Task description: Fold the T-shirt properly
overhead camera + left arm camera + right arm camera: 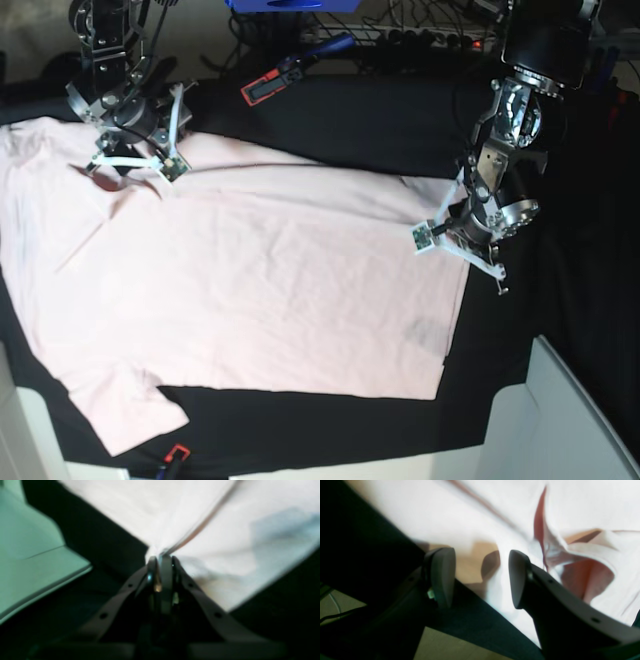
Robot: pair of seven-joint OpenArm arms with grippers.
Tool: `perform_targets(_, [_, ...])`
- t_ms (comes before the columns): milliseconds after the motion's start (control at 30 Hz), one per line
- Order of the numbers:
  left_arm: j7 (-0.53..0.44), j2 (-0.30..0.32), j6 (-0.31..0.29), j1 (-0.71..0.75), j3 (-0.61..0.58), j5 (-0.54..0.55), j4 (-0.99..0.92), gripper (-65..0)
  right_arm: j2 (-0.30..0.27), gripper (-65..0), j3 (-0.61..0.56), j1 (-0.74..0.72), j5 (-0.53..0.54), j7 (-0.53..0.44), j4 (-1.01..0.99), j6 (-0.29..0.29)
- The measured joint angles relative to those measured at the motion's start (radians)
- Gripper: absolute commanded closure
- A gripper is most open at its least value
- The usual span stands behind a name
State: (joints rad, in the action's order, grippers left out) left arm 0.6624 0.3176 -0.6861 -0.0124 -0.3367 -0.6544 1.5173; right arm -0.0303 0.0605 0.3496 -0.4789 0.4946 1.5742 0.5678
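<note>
Hem (452,300) edge pinched, L hand (160,557)

Your T-shirt (250,280) covers most of the tabletop (380,120), spread flat, so nothing stands up across its middle and you can pass low over it. At the far edge, a red-and-black clamp (268,85) with a blue handle lies on the black cloth, with cables behind it. Near right, a pale panel (575,420) rises beside the tabletop. The left tool (447,228) is pinched on the shirt's right edge; the right tool (135,160) stands parted at the far left.
</note>
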Motion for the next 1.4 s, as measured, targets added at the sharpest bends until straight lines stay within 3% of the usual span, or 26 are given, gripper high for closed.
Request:
perform_targets(500, [-0.001,-0.01,-0.022,-0.032,-0.005,0.0,-0.083,0.0,0.0,-32.4,0.0,0.0,0.0,0.0,0.0,0.0])
perform_targets(600, [0.0,-0.01,-0.022,-0.023,-0.004,0.001,-0.089,-2.9,0.0,-32.4,0.0,0.0,0.0,0.0,0.0,0.0])
perform_targets(700, [0.003,-0.01,-0.022,-0.021,-0.002,0.004,-0.079,-9.9,0.0,-32.4,0.0,0.0,0.0,0.0,0.0,0.0])
perform_targets(833, [0.005,-0.039,-0.022,-0.018,0.06,0.005,-0.013,-33.1,0.0,-32.4,0.0,0.0,0.0,0.0,0.0,0.0])
perform_targets(933, [0.006,-0.104,-0.022,-0.019,0.172,0.006,0.035,-44.8,0.0,-32.4,0.0,0.0,0.0,0.0,0.007,0.0])
perform_targets(1133, [0.005,-0.21,-0.021,-0.034,0.356,0.004,0.047,-45.0,0.0,-32.8,0.0,-0.025,-0.001,0.001,0.103,0.0])
perform_targets(1233, [0.01,-0.21,-0.021,-0.032,0.396,-0.002,-0.046,-44.8,0.005,-32.9,0.069,-0.069,0.008,0.0,0.131,0.018])
perform_targets(1400, [0.009,-0.206,-0.022,-0.01,0.401,0.017,-0.11,-41.7,-0.008,-32.9,0.182,-0.239,0.0,0.113,0.124,0.011])
